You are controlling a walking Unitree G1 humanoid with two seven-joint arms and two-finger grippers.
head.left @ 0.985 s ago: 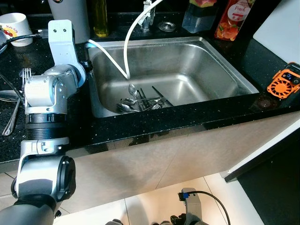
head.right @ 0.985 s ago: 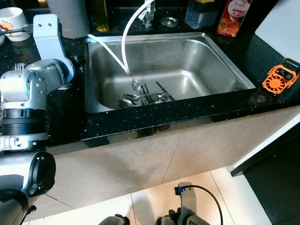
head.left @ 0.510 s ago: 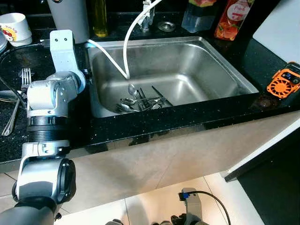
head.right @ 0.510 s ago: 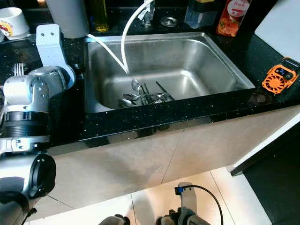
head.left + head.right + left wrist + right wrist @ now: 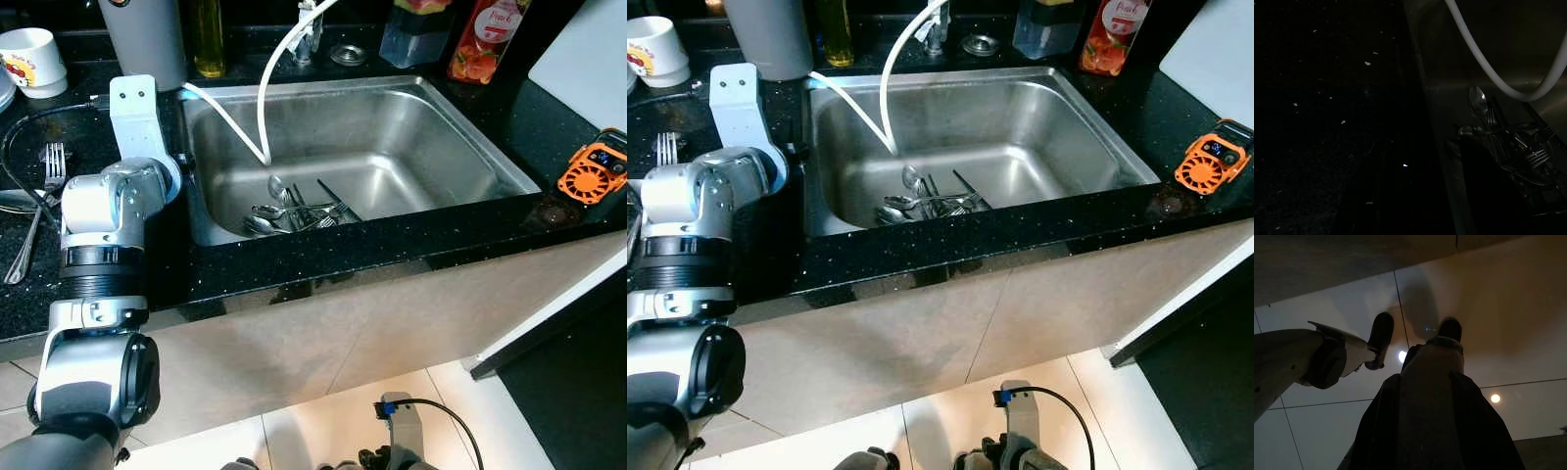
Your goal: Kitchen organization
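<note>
From the left eye view, a stainless steel sink [image 5: 470, 127] is set into a black speckled countertop [image 5: 323, 250]. A small pile of cutlery [image 5: 299, 211], spoons and forks, lies on the sink floor toward its near left corner. A white hose [image 5: 265, 93] curves down from the tap area, its lowest bend just above the pile. The left arm [image 5: 103, 211] is raised over the counter just left of the sink, its wrist plate by the rim; whether its fingers are parted cannot be told. A fork [image 5: 51, 166] lies on the counter left of the arm. A white mug [image 5: 31, 57] with a red print stands at the back left, and a bottle of yellow liquid [image 5: 208, 39] behind the sink. An orange fan-like gadget [image 5: 593, 174] rests at the right.

In the right eye view, a red juice carton [image 5: 1110, 37] stands behind the sink; its label may read "Fruit", but is too small to be sure.

The left wrist view is very dark: the hose, a spoon [image 5: 1478, 102] and tangled forks are faintly visible.

The right wrist view looks down at tiled floor [image 5: 1508, 308] and the robot's feet.
</note>
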